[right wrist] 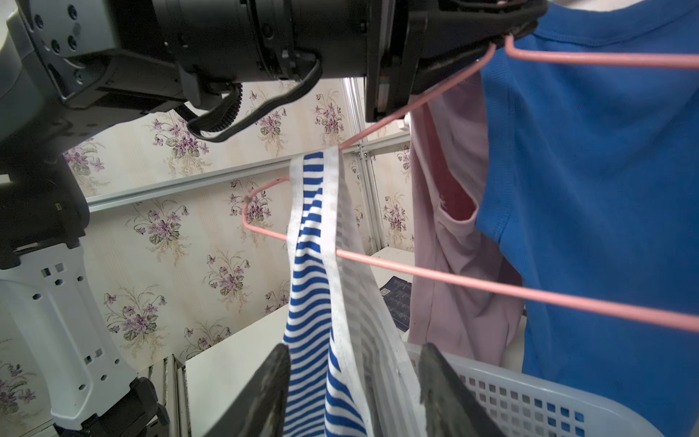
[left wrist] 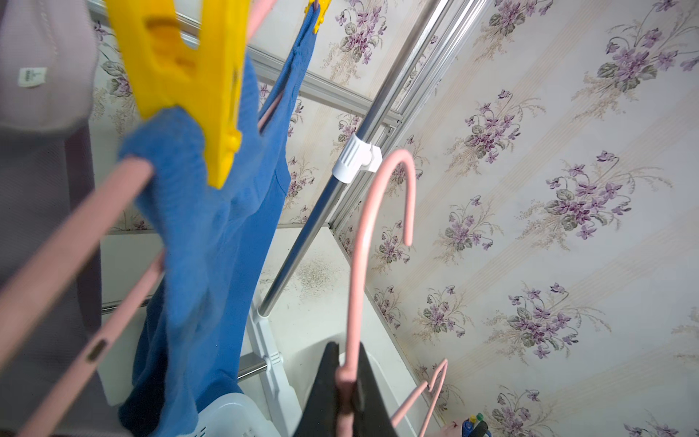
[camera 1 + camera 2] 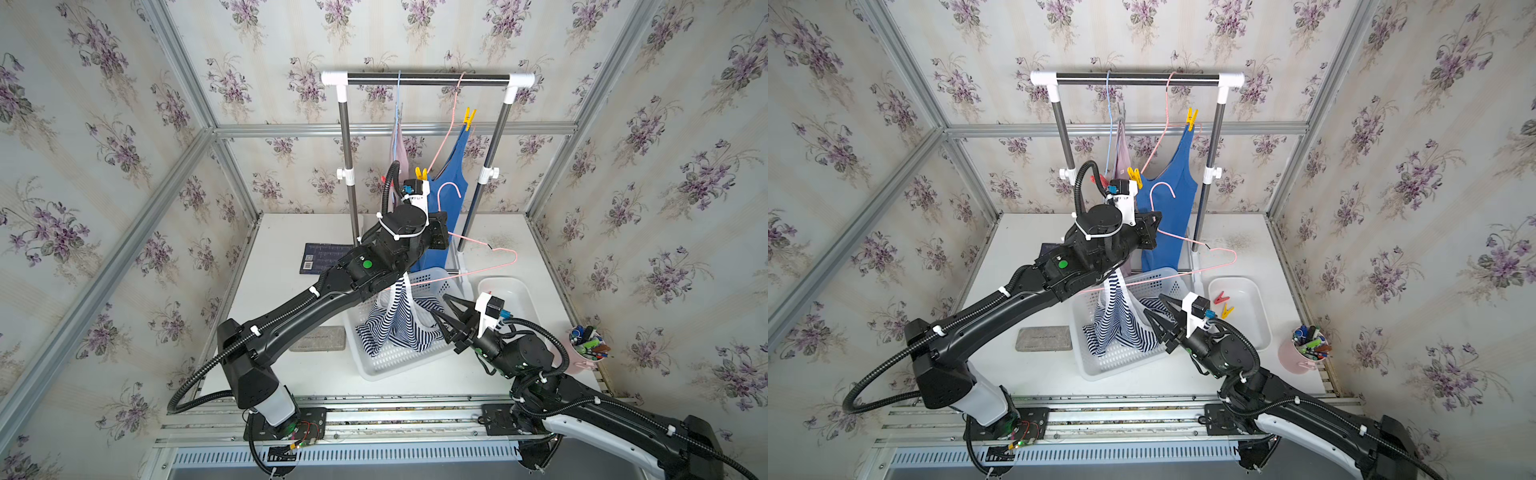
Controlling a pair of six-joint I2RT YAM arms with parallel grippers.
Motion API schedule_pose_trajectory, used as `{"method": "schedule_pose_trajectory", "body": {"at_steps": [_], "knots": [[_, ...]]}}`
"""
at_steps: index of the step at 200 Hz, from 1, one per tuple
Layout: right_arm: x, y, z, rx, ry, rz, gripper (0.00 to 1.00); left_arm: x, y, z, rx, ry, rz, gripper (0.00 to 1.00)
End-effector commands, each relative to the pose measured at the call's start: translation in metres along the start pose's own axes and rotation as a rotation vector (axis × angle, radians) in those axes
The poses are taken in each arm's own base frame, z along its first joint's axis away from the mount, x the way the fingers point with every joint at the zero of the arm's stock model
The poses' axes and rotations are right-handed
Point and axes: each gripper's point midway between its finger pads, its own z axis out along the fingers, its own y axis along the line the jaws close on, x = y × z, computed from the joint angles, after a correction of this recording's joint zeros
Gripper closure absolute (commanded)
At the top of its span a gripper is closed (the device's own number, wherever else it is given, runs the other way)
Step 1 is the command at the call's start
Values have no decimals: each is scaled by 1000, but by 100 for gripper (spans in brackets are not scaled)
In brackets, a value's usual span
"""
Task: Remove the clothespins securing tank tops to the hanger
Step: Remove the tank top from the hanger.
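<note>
**Left arm**, raised and reaching toward the rack: the left gripper is clamped on the neck of the held pink hanger. The striped tank top hangs from it by a strap into the basket.

**Behind:** the upper yellow clothespin and lower yellow clothespin pin the blue tank top.

**Right arm**, low: the right gripper has its jaws apart, flanking the striped fabric.

**On the right:** the tub holds a red clothespin and a loose yellow clothespin.

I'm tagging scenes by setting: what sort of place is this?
Likely a mock laundry corner in a robot test cell: a clothes rack with hung tops, a basket, wallpapered panels in a metal frame.
</note>
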Motion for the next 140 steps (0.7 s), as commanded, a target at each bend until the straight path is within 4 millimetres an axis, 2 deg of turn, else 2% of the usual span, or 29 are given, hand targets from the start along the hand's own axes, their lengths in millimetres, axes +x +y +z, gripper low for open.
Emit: {"method": "schedule_pose_trajectory", "body": {"at_steps": [1,46,84,119,140], "knots": [[-20,10,11,-25,-67,-46,46,-16,-11,-2,51,-57,-52,100],[-20,26,30,-64,-65,-68,45,-18,-11,-4,54,-65,-54,100],[-19,35,38,-96,-59,-48,44,-15,-9,-5,45,-61,-52,100],[3,39,52,-97,19,-38,46,-17,-10,-8,53,-61,-55,100],[10,33,56,-58,35,-39,53,-18,-10,-11,55,-63,-55,100]]}}
